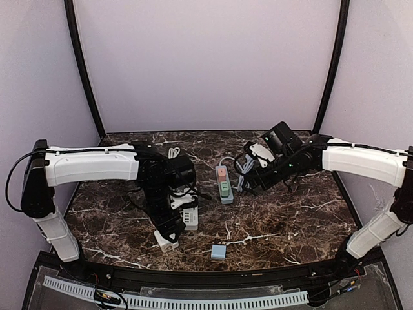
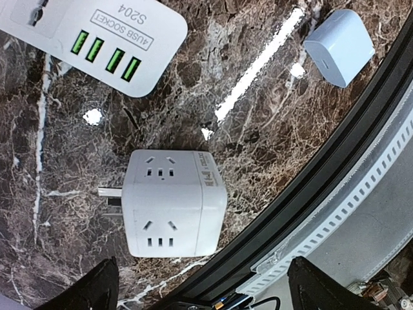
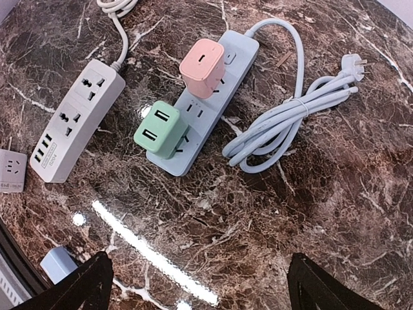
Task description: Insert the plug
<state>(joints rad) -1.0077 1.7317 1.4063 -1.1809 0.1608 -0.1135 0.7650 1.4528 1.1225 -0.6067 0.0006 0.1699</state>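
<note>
"4usb socket" and "s204", upside down, on the white power strip (image 2: 150, 40)

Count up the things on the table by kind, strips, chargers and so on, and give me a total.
Power strips: 2, blue-grey strip and white strip
Chargers: 3, pink charger, green charger, light blue charger
Cube socket: 1
Total: 6

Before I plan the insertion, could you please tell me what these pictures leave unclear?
- white power strip: cut by the left wrist view's top edge; the left arm mostly covers it from above.
- blue charger: prongs hidden by its body, every view.
- cube adapter: prongs partly hidden behind its body, left wrist view.
</note>
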